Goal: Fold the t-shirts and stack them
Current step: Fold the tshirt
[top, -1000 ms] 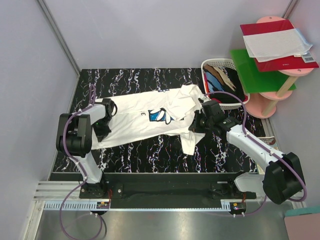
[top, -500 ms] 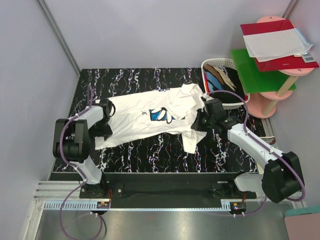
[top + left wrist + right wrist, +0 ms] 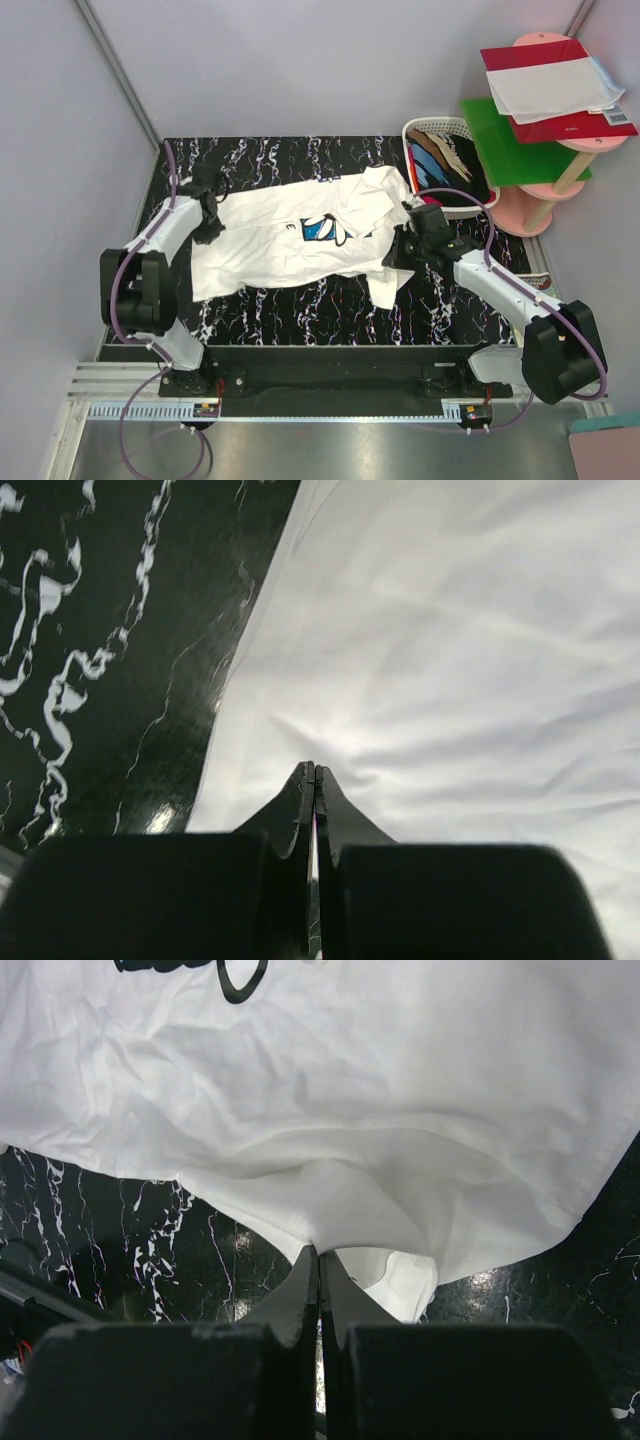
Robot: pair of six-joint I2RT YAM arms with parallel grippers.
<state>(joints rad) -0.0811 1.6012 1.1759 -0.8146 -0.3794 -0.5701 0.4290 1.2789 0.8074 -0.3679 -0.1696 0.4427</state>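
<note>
At the near edge of the counter (image 3: 300, 312): both arm bases sit side by side, and the black, white-veined surface runs away from them.
Right arm: it reaches inward from the right base, with its wrist over the right-hand part of the cloth.
Right tool (image 3: 319, 1256): the fingers are pressed together on a gathered fold at the near hem of the white t-shirt (image 3: 270, 250). Creases fan out from the tips, and a small flap hangs just beside them over the dark surface.
White t-shirt: it lies spread across the middle of the counter between the two tools, rumpled, with its long side running left to right. One flap points toward the near edge just below the right tool.
Print (image 3: 320, 230): a blue patch with black lettering faces up near the centre of the shirt. The right wrist view shows only the bottoms of the black letters.
Left arm: it stretches up the left side of the counter to the shirt's far left corner.
Left tool (image 3: 315, 778): the fingers are closed tight with no gap, their tips in the air above the white cloth just inside its edge. The cloth lies below the tips, which hold nothing.
Basket (image 3: 430, 127): white plastic, it stands at the far right corner of the counter, apart from the white shirt.
T-shirts in the basket (image 3: 440, 160): dark, blue and tan cloth is piled loosely inside.
Beyond the counter: a green board (image 3: 510, 150) and a red folder (image 3: 560, 127) under a white paper sheet (image 3: 550, 85) rest on a pink stand (image 3: 520, 212).
</note>
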